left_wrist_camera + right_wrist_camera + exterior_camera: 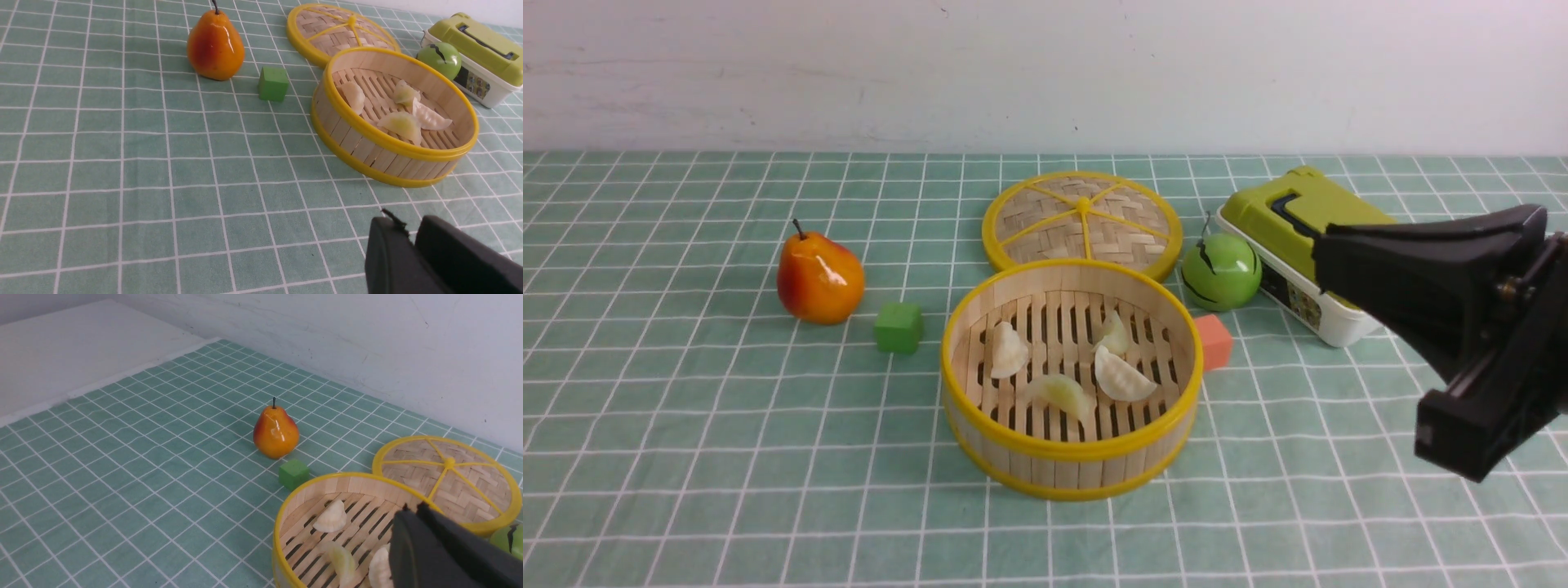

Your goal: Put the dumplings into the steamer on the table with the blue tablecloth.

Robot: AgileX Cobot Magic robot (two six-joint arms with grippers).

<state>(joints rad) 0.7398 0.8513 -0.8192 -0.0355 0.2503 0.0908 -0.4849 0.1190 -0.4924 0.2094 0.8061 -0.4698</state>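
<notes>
**All four dumplings inside the steamer**

Four dumplings [1123, 376] on the slatted floor of the steamer [1070, 461]: one toward the left wall, one toward the near rim, two close together right of centre. Steamer upright, around the middle of the blue tablecloth [686, 408].

Directly behind it, flat on the cloth, the woven lid [1082, 219], near edge hidden by the steamer's far rim. To the left, a green cube [898, 327] near the steamer wall, and farther left a pear [819, 278] standing upright. To the right, an orange block [1214, 341] just beside the wall, a green apple [1221, 271] behind that, then a white box with a green top [1274, 211], partly covered by the arm in front.

Right gripper [1327, 255] at the right side of the scene, raised off the cloth, tip pointing left toward the apple. Jaws pressed together, nothing between them.

Left gripper [408, 234] visible only from its own wrist camera, over bare cloth on the near side of the steamer. Fingers close together with nothing seen between them; fully closed or a crack apart, hard to say from this angle.
</notes>
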